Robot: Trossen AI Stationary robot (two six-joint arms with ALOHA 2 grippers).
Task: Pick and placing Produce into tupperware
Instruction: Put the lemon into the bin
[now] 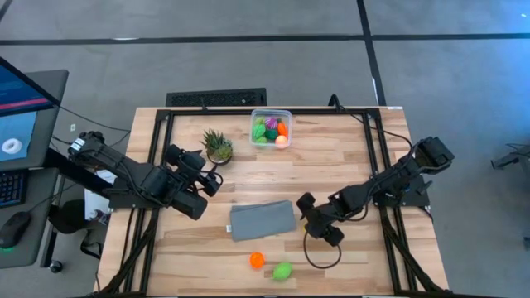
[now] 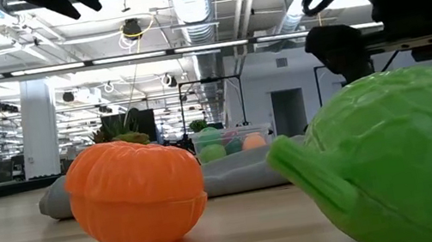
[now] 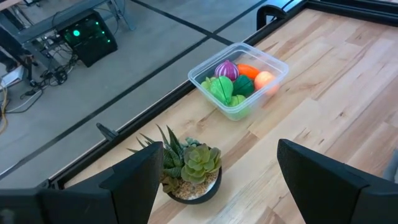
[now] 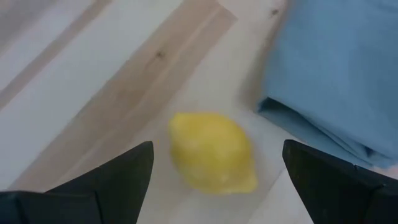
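The clear tupperware (image 1: 271,128) stands at the table's far edge with several toy produce pieces in it (image 3: 231,84). A yellow lemon (image 4: 213,152) lies on the wood beside the grey cloth's (image 4: 336,74) edge. My right gripper (image 4: 217,146) hangs open above the lemon, one finger on either side of it, touching nothing; in the high view this gripper (image 1: 308,217) hides the lemon. An orange toy (image 1: 257,260) and a green toy (image 1: 282,271) lie near the front edge. My left gripper (image 1: 212,179) waits open, raised near the potted plant (image 1: 218,146).
The grey cloth (image 1: 262,219) lies flat mid-table between the two grippers. The potted plant (image 3: 189,168) stands left of the tupperware. Seen from table height, the orange toy (image 2: 136,194) and the green toy (image 2: 405,160) loom large at the near edge.
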